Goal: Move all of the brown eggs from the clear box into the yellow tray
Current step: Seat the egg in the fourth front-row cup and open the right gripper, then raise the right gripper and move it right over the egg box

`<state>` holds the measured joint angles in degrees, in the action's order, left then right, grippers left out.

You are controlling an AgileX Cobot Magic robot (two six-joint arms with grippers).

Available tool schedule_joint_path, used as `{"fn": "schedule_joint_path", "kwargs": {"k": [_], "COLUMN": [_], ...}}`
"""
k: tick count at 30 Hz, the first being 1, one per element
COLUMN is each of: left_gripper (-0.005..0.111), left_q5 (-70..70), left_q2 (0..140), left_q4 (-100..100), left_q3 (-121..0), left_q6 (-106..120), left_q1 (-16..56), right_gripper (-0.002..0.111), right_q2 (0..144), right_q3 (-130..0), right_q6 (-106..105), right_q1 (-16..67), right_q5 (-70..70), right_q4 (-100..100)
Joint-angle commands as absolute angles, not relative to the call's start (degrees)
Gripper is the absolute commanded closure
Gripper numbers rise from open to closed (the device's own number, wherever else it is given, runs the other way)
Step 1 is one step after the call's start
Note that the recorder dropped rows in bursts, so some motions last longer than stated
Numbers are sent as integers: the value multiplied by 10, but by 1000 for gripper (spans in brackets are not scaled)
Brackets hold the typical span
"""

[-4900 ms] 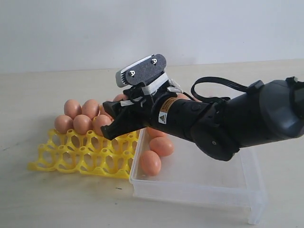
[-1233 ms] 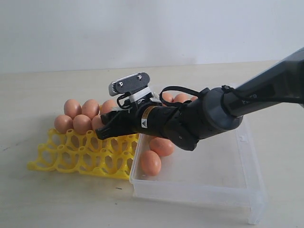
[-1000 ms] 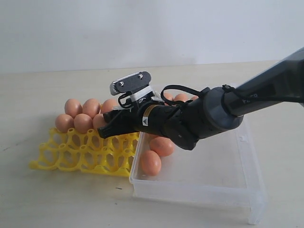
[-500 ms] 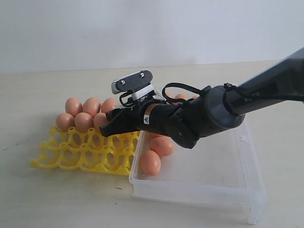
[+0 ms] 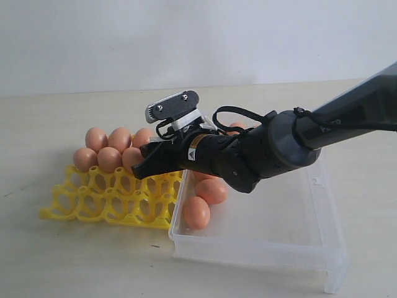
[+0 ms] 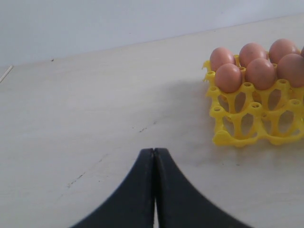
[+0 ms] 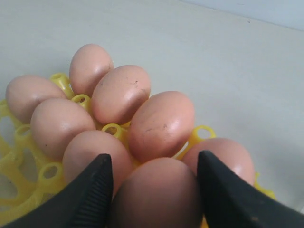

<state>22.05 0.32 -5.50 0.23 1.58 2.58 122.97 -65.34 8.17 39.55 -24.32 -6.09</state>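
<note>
My right gripper (image 7: 153, 159) is shut on a brown egg (image 7: 156, 194) and holds it low over the yellow tray (image 5: 93, 198), right beside several eggs (image 5: 108, 158) seated in the tray's far rows. In the exterior view the black fingers (image 5: 144, 162) sit at the tray's right side and hide the held egg. Two more eggs (image 5: 197, 212) lie at the left end of the clear box (image 5: 279, 248), and others sit behind the arm. My left gripper (image 6: 154, 151) is shut and empty above bare table, with the tray (image 6: 247, 137) off to one side.
The tray's near rows of cups (image 5: 124, 208) hold nothing. The right arm (image 5: 267, 152) stretches across the box's far left part. The tray's right edge touches the box's left wall (image 5: 177, 205).
The right gripper has come down with the egg. The tray with its eggs has slid a little to the right. The left gripper looks unchanged.
</note>
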Motion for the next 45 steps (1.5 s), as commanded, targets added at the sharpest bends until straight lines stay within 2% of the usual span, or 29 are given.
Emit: {"fn": "schedule_joint_path", "kwargs": {"k": [1, 8, 11, 26, 35, 45], "left_gripper": [107, 107, 107, 107, 107, 107], "left_q5": [217, 217, 217, 217, 217, 217], "left_q2": [0, 0, 0, 0, 0, 0], "left_q4": [-54, -54, -54, -54, -54, -54], "left_q3": [0, 0, 0, 0, 0, 0], "left_q6": [13, 13, 13, 13, 13, 13], "left_q1": [29, 29, 29, 29, 29, 29], "right_gripper": [96, 58, 50, 50, 50, 53], "right_q2": [1222, 1222, 1222, 1213, 1141, 1063], "right_q3": [-657, -657, -657, -657, -657, -654], "right_q6": [75, 75, 75, 77, 80, 79], "right_q1": [392, 392, 392, 392, 392, 393], "right_q5": [-243, -250, -249, -246, -217, -61], "right_q4": [-59, -55, -55, -44, -44, -46]}}
